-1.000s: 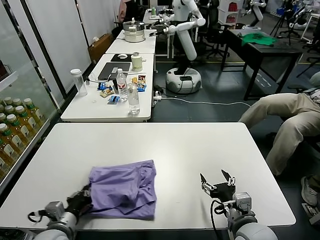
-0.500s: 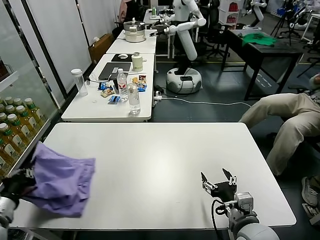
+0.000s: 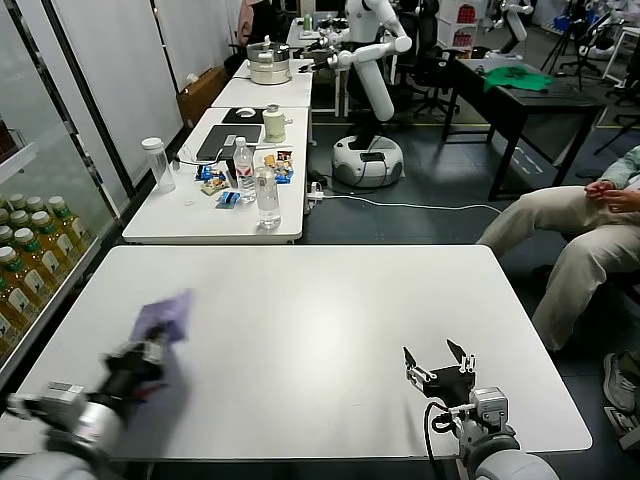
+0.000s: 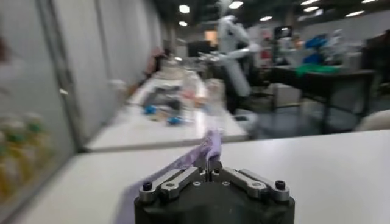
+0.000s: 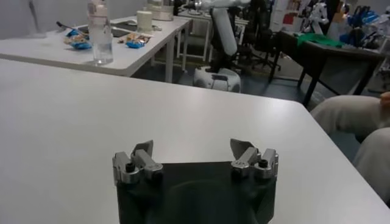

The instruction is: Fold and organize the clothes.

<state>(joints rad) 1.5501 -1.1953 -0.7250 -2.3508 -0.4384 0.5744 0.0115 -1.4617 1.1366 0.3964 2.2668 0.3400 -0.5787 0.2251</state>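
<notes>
A bunched strip of the lavender T-shirt [image 3: 168, 312] sticks up from my left gripper [image 3: 152, 348], which is shut on it over the near left of the white table [image 3: 330, 300]. The rest of the shirt is blurred by motion. In the left wrist view the purple cloth [image 4: 206, 147] rises from between the closed jaws of the left gripper [image 4: 209, 168]. My right gripper [image 3: 438, 362] rests at the near right of the table, open and holding nothing. The right wrist view shows that gripper [image 5: 192, 150] with its fingers spread wide over bare tabletop.
Behind stands a second white table [image 3: 190, 215] with water bottles [image 3: 266, 196], snacks and a laptop. A shelf of bottled drinks [image 3: 30, 250] lines the left side. A seated person's legs [image 3: 570, 230] are at the right. Another robot [image 3: 368, 90] and a green cloth [image 3: 515, 76] are far back.
My left gripper lifted the shirt off the table, swung it out past the left edge, and has now come back inward over the table. The right arm has stayed put.
</notes>
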